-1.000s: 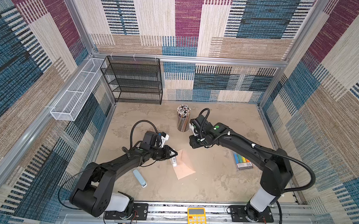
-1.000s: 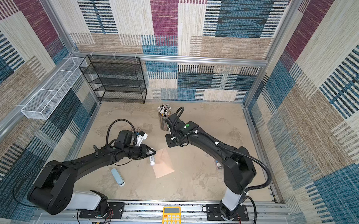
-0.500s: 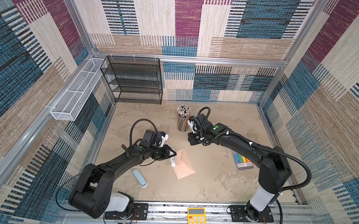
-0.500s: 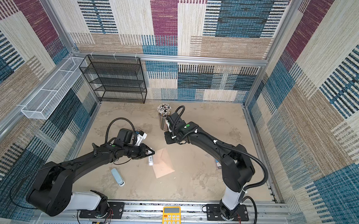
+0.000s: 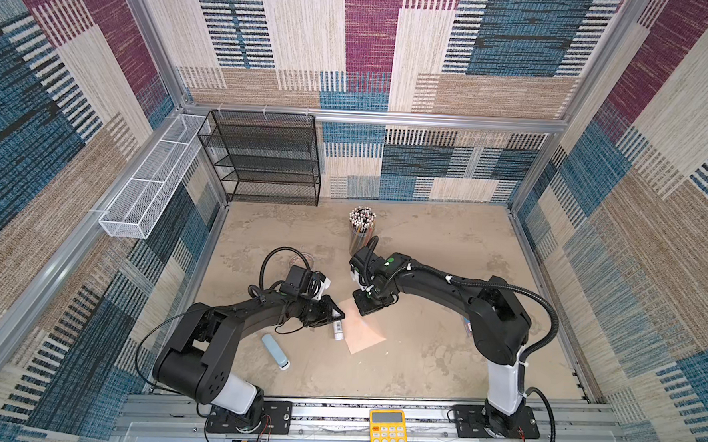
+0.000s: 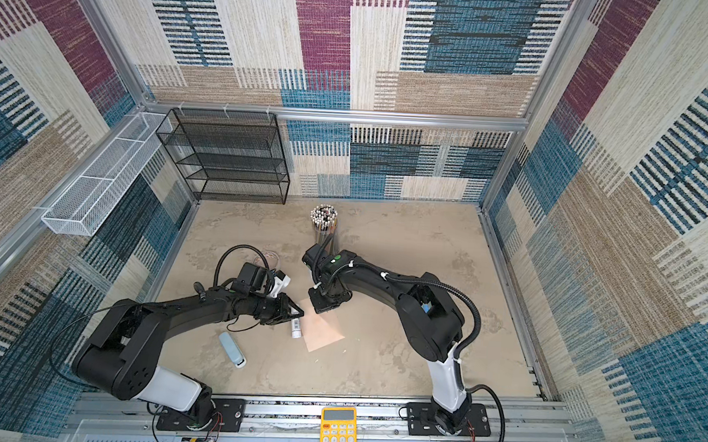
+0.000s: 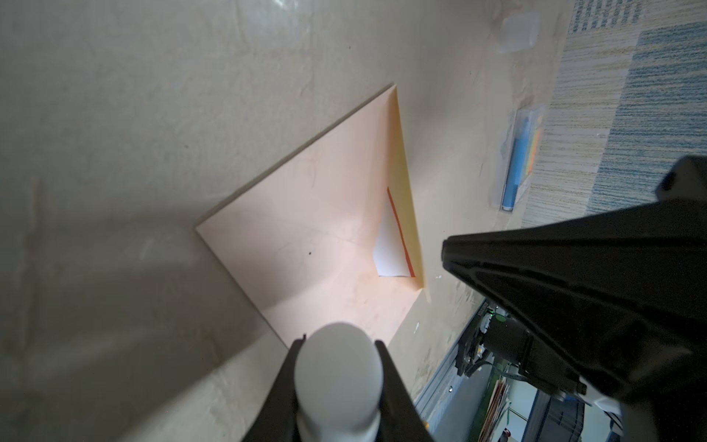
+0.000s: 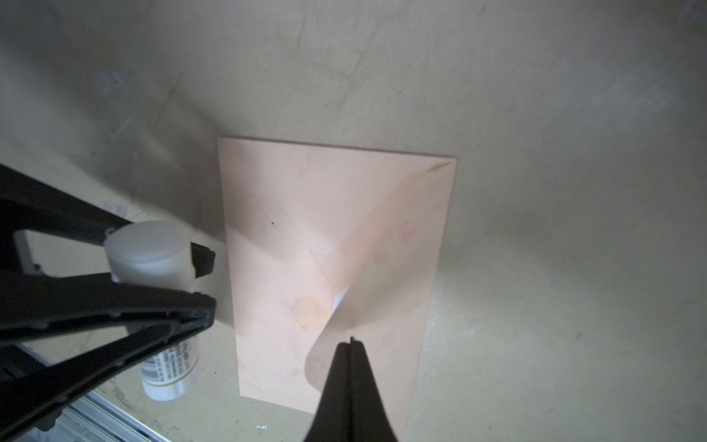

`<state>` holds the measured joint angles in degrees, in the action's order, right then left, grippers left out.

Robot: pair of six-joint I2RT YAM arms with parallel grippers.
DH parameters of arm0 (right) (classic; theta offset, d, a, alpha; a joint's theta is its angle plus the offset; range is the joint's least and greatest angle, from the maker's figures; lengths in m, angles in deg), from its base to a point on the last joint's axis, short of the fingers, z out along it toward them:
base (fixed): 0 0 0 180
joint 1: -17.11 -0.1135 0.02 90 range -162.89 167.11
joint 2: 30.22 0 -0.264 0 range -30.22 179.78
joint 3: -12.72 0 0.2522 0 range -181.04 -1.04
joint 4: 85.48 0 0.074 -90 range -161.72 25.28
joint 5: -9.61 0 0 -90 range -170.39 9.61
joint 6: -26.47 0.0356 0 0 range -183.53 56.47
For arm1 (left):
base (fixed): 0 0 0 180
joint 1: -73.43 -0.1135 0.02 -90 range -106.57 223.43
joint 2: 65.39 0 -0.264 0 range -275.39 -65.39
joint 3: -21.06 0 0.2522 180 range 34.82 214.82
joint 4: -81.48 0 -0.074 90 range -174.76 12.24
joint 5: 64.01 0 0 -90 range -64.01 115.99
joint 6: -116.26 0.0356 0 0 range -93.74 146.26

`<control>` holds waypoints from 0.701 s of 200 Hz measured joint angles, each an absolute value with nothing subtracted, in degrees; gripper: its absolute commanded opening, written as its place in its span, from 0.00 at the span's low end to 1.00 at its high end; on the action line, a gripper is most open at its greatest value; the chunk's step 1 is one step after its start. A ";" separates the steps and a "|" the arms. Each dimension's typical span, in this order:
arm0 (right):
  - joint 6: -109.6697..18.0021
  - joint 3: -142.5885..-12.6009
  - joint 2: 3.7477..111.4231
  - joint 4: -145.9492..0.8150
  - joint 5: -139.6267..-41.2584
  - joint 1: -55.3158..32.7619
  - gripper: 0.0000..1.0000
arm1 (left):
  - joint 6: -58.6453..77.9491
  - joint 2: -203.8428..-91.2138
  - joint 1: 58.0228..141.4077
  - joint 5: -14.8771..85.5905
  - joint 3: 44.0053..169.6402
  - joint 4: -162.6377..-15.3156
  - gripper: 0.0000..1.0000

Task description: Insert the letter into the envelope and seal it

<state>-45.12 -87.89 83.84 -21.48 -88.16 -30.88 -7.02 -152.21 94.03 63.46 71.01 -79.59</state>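
Now both my grippers work at the envelope.
My right gripper is pinched fully together, just above the curled-up flap. My left gripper clamps a white glue stick just beside the envelope, which lies on the table with the letter tucked inside.

Laboratory robot cell. Aluminium frame carries patchwork woven wall panels. Left arm and right arm are bolted to a front rail. Beige surface holds mesh rack and pencil cup.
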 measured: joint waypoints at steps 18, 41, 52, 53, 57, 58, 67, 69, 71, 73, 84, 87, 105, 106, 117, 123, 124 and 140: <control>-45.03 -88.63 85.00 -20.84 -88.51 -31.32 0.00 | -7.02 -152.85 94.03 63.39 70.77 -79.81 0.00; -44.90 -89.46 86.64 -20.58 -88.86 -32.04 0.00 | -7.04 -153.57 93.89 63.37 70.48 -80.53 0.00; -44.86 -89.92 87.30 -20.28 -88.88 -32.41 0.00 | -7.08 -153.96 93.89 63.37 70.46 -81.01 0.00; -44.86 -89.94 87.34 -20.25 -88.88 -32.43 0.00 | -7.08 -154.00 93.89 63.37 70.46 -81.05 0.00; -44.73 -90.16 87.58 -20.19 -88.90 -32.48 0.00 | -7.19 -154.18 93.89 63.37 70.46 -81.18 0.00; -44.73 -90.16 87.58 -20.19 -88.90 -32.48 0.00 | -7.19 -154.20 93.89 63.37 70.46 -81.21 0.00; -44.66 -90.47 88.04 -20.10 -88.90 -32.76 0.00 | -7.24 -154.44 93.89 63.37 70.46 -81.49 0.00; -44.66 -90.56 88.15 -20.04 -88.90 -32.80 0.00 | -7.24 -154.49 93.89 63.37 70.46 -81.53 0.00; -44.66 -90.60 88.26 -19.99 -88.90 -32.80 0.00 | -7.24 -154.53 93.89 63.37 70.46 -81.55 0.00; -44.66 -90.67 88.35 -19.97 -88.90 -32.83 0.00 | -7.24 -154.55 93.89 63.37 70.46 -81.58 0.00; -44.49 -90.84 88.87 -19.75 -88.86 -33.13 0.00 | -7.48 -154.64 93.89 63.37 70.46 -81.60 0.00; -44.49 -90.91 89.07 -19.58 -88.86 -33.15 0.00 | -7.50 -154.64 93.89 63.37 70.46 -81.60 0.00; -44.24 -91.32 89.90 -19.10 -88.71 -33.50 0.00 | -7.67 -154.64 93.83 63.37 70.46 -81.90 0.00; -44.24 -91.34 89.94 -19.05 -88.71 -33.53 0.00 | -7.67 -154.64 93.83 63.37 70.46 -81.93 0.00; -44.22 -91.50 90.45 -18.97 -88.68 -33.77 0.00 | -7.98 -154.66 93.81 63.37 70.46 -81.95 0.00; -44.07 -91.52 90.75 -18.90 -88.64 -33.92 0.00 | -8.05 -154.70 93.79 63.35 70.46 -81.95 0.00; -44.09 -91.52 90.77 -18.90 -88.64 -33.92 0.00 | -8.05 -154.73 93.79 63.35 70.46 -81.95 0.00; -44.03 -91.72 91.17 -18.75 -88.20 -34.16 0.00 | -8.07 -154.90 93.79 63.35 70.46 -81.95 0.00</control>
